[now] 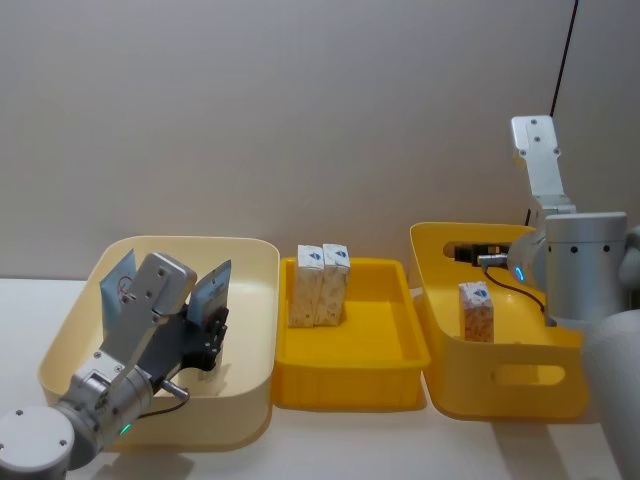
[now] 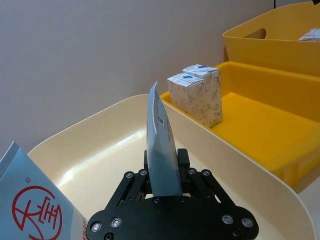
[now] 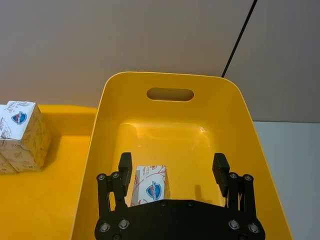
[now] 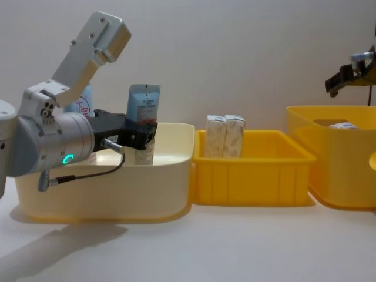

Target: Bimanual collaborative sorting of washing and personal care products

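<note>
Left gripper (image 2: 165, 162): clamped on tube (image 2: 159, 125) in cream bin (image 2: 100, 135).
Right gripper (image 3: 173, 160): open above carton (image 3: 151, 187).
Advice: keep tube upright.

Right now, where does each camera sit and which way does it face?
Head: high, facing down over all three bins; left arm, right arm show.
Chest: low, side-on across table; left arm large.
Left wrist: behind left end effector, shut on tube.
Right wrist: above open right end effector, facing lone carton in yellow bin.
Both wrist views share paired cartons.
</note>
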